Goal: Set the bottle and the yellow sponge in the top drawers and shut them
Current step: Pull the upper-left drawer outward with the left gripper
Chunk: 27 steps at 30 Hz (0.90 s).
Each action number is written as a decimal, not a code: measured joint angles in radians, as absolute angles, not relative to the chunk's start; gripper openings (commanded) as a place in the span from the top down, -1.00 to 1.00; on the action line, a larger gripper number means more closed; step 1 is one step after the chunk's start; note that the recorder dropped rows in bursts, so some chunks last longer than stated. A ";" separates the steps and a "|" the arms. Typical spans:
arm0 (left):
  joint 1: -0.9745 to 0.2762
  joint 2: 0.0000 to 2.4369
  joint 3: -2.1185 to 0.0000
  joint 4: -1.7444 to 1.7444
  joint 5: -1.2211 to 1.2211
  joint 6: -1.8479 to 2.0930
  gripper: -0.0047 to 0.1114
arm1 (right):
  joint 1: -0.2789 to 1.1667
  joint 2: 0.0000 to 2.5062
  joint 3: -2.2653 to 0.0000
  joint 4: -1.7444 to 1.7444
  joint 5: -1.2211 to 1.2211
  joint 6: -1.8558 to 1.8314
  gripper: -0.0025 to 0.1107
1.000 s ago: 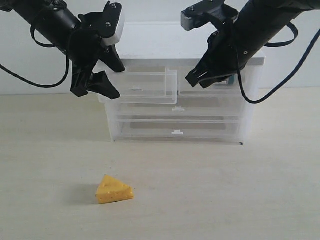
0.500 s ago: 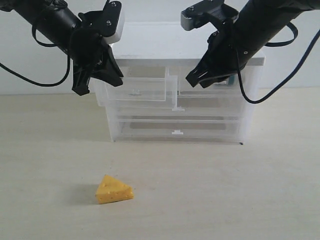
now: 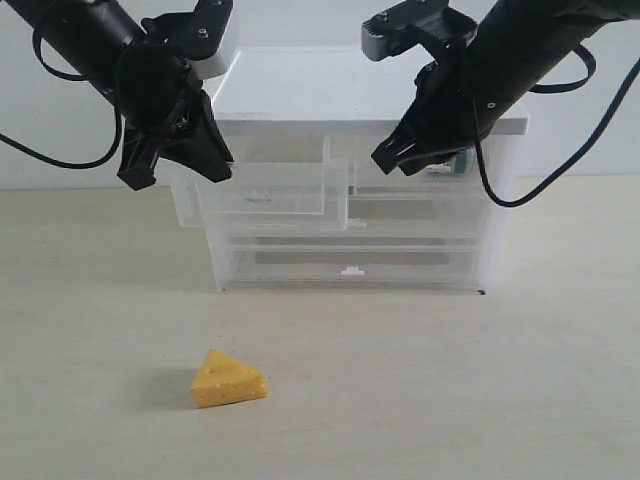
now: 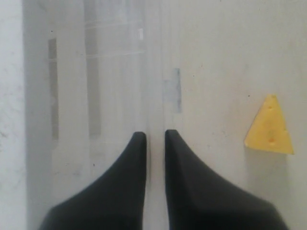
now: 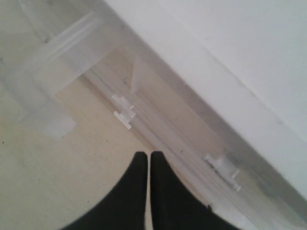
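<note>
The yellow sponge [image 3: 228, 379] lies on the table in front of the cabinet, also in the left wrist view [image 4: 269, 127]. The left top drawer [image 3: 265, 190] stands pulled out. My left gripper [image 3: 175, 165] [image 4: 151, 136] is shut on its front wall near the left corner. The thin clear wall runs between the fingers. My right gripper [image 3: 382, 160] [image 5: 146, 155] hangs shut and holds nothing, in front of the right top drawer [image 3: 430, 190]. A teal-and-white bit of the bottle [image 3: 456, 165] shows inside that drawer, mostly hidden behind the right gripper.
The translucent cabinet [image 3: 480, 250] with a white top stands at the back by the wall. Two full-width drawers [image 3: 350, 262] below are pushed in. Black cables hang from both arms.
My left gripper has shut on the left top drawer's front wall and drawn it further out. The cabinet has shifted slightly. The right arm and the sponge have stayed put.
</note>
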<state>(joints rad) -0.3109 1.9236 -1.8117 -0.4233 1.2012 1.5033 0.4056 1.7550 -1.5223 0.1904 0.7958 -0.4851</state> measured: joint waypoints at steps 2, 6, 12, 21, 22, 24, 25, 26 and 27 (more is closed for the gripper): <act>-0.311 1.919 -1.812 -0.429 1.208 1.493 0.85 | 0.406 1.755 -1.522 0.190 0.796 -0.485 0.96; -0.323 1.918 -1.793 -0.430 1.212 1.466 0.85 | 0.406 1.755 -1.522 0.194 0.765 -0.485 0.96; -0.325 1.916 -1.784 -0.435 1.210 1.460 0.85 | 0.406 1.775 -1.524 0.251 0.681 -0.485 0.96; -0.334 1.916 -1.784 -0.438 1.187 1.431 0.85 | 0.408 1.858 -1.524 0.261 0.607 -0.486 0.96; -0.338 1.916 -1.784 -0.435 1.187 1.426 0.85 | 0.408 1.858 -1.524 0.261 0.605 -0.483 0.96; -0.363 1.916 -1.784 -0.422 1.187 1.404 0.85 | 0.408 1.861 -1.524 0.261 0.593 -0.477 0.96; -0.374 1.916 -1.784 -0.411 1.189 1.387 0.85 | 0.408 1.861 -1.524 0.261 0.589 -0.474 0.96; -0.384 1.916 -1.784 -0.404 1.189 1.373 0.85 | 0.408 1.861 -1.524 0.261 0.585 -0.472 0.96; -0.393 1.915 -1.784 -0.397 1.189 1.356 0.85 | 0.408 1.861 -1.524 0.261 0.585 -0.470 0.96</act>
<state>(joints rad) -0.3931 1.9146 -1.7835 -0.3969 1.1892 1.3558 0.4075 1.8605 -1.5236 0.2611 0.5846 -0.4704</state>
